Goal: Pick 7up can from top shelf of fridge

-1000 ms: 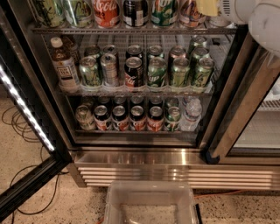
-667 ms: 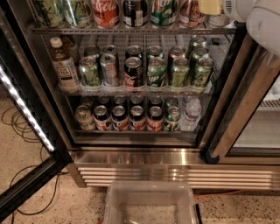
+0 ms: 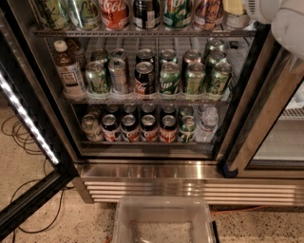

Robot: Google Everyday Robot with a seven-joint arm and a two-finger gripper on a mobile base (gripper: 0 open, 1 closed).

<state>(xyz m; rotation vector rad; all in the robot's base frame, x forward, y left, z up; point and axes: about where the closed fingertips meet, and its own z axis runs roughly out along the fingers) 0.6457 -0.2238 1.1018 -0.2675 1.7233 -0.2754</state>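
The fridge (image 3: 266,109) stands with its glass door swung open to the left. The top shelf (image 3: 142,33) is a wire rack at the upper edge of the view. Its cans are cut off by the frame. Two pale cans with green print (image 3: 85,12) stand at its far left; I cannot read their labels, so I cannot say that either is the 7up can. To their right stand a red Coca-Cola can (image 3: 114,12), a dark can (image 3: 147,12) and a green 7up can (image 3: 178,12). A white arm part (image 3: 285,16) fills the upper right corner. The gripper is partly in view.
The middle rack holds a tea bottle (image 3: 69,71) and several green, silver and dark cans. The lower rack holds several cola cans and a water bottle (image 3: 207,124). A clear plastic bin (image 3: 164,220) sits on the floor in front. The open door (image 3: 28,137) and cables lie left.
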